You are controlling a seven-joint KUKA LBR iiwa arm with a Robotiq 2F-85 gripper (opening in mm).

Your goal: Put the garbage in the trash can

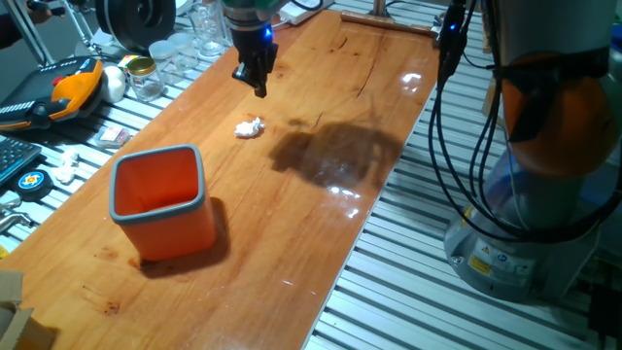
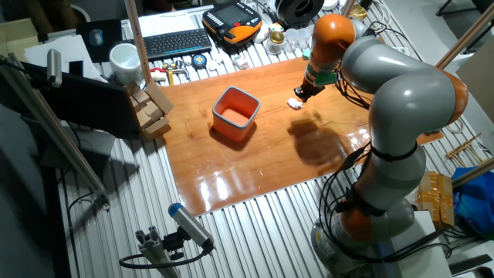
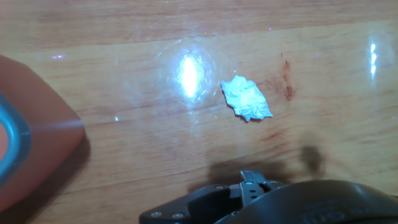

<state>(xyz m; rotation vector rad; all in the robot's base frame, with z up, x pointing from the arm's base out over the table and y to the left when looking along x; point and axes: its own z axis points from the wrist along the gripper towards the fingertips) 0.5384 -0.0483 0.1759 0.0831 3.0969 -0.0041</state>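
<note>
The garbage (image 1: 250, 127) is a small crumpled white wad lying on the wooden table; it also shows in the other fixed view (image 2: 296, 102) and in the hand view (image 3: 246, 99). The trash can (image 1: 160, 199) is an orange bin with a grey rim, standing upright to the wad's front left (image 2: 235, 113); its corner shows at the left edge of the hand view (image 3: 25, 143). My gripper (image 1: 259, 87) hangs high above the table, just to the right of the wad, not touching it. Its fingers taper to one point and hold nothing.
Glass jars (image 1: 180, 49), a white egg-shaped ball (image 1: 115, 83) and an orange-and-black tool (image 1: 68, 87) lie beyond the table's far left edge. Black cables (image 1: 442, 117) hang by the robot base on the right. Wooden blocks (image 2: 150, 108) stand off the table's end.
</note>
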